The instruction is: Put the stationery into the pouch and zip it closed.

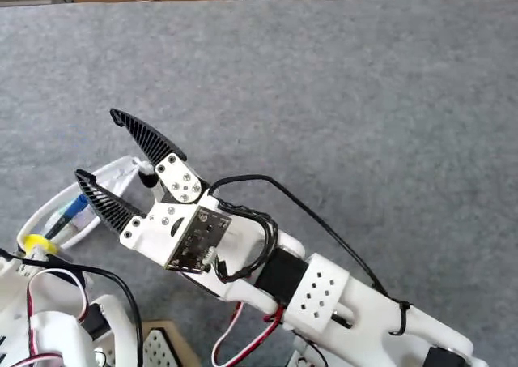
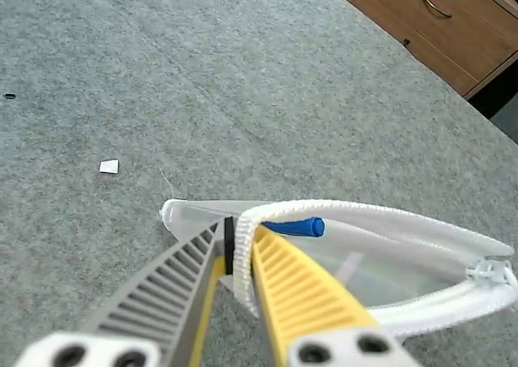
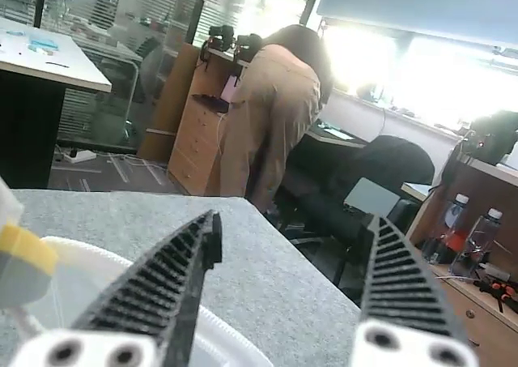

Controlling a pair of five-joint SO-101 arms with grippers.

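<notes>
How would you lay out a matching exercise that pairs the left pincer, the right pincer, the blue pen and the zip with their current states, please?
Things:
1. left pincer
2. right pincer
3. blue pen
4. zip

States:
A. spread wide, holding nothing
B. lying inside the pouch
C. clamped on the rim of the pouch
D. undone

Pairs: 1-C, 2-A, 3-B, 4-D.

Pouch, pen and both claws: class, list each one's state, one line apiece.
pouch, unzipped, mouth gaping open
blue pen, lying inside the pouch
left claw, shut on the pouch's zipper edge
right claw, open, holding nothing
</notes>
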